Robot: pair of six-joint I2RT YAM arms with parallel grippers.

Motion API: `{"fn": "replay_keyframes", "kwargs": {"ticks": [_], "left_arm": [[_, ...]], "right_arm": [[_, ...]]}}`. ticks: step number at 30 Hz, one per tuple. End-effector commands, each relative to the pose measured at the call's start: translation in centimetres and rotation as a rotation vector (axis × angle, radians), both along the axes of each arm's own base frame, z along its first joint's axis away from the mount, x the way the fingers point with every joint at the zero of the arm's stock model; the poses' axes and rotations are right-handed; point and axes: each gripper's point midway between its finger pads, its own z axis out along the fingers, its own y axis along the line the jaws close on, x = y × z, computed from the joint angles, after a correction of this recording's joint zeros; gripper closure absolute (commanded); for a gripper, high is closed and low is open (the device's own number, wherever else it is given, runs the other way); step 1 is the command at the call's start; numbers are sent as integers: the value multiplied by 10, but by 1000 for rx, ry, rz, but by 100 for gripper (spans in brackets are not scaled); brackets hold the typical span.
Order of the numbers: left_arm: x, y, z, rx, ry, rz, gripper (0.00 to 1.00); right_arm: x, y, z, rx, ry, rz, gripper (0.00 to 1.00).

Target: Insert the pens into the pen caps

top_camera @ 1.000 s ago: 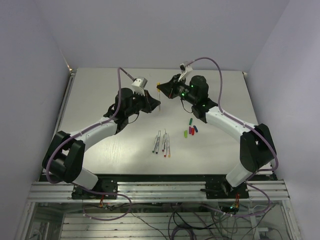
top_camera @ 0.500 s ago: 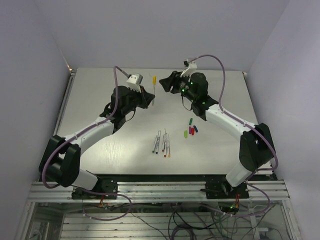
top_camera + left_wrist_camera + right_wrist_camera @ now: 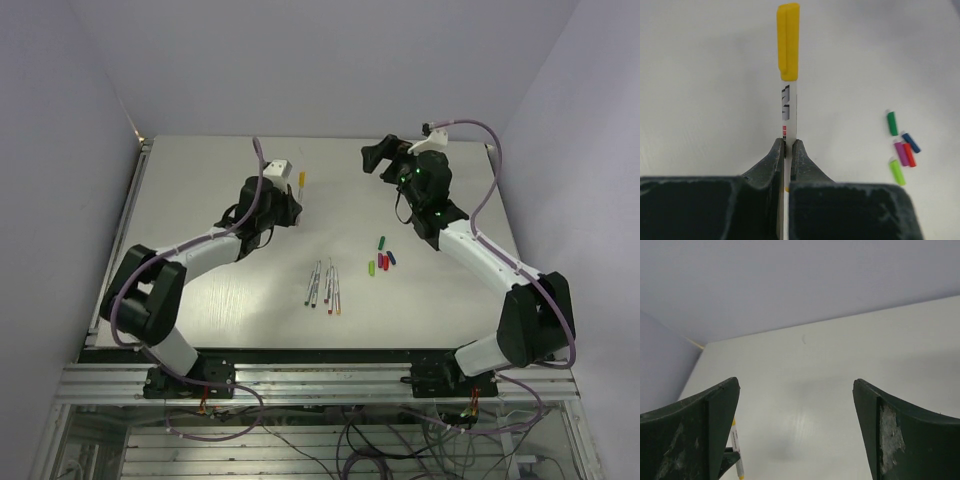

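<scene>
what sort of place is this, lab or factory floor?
Probably a lab test cell: plain walls box in a white table, left arm and right arm are bolted to a metal frame, loose cables hang underneath.

light bright, even | shadows soft on table (image 3: 200, 180) | close foreground blurry

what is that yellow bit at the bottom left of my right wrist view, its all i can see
Observer: A pen with a yellow cap on its end, clamped in the left end effector.
Operator: any loose caps around
Observer: Yes, a small cluster of caps lies on the table, on the right arm's side.
Operator: and more pens
Observer: The other pens lie side by side, nearer the arm bases than the caps.
</scene>
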Motion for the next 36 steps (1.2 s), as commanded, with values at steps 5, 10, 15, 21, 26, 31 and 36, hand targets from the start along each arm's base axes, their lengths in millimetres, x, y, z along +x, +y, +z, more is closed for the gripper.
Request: {"fn": "replay_keyframes", "kwargs": {"ticks": [5, 10, 15, 21, 26, 31, 36], "left_arm": [[20, 17, -43, 104, 103, 71, 93], [24, 20, -48, 55, 106, 44, 93], [18, 5, -21, -21, -14, -70, 93], [-8, -12, 45, -96, -237, -255, 93], [-38, -20, 88, -104, -391, -408, 93], [-61, -23, 116, -121, -477, -498, 93], [-68, -23, 135, -130, -509, -513, 93]], "right_arm": [[-7, -48, -34, -136, 105, -219, 10], [-14, -54, -29, -140, 91, -236, 12], [-21, -49, -39, -140, 96, -196, 12], [-23, -43, -42, -139, 102, -170, 17], [-24, -30, -40, -119, 85, -105, 28], [-25, -21, -34, -94, 60, -59, 35], [-24, -17, -30, -83, 49, -40, 36]]}}
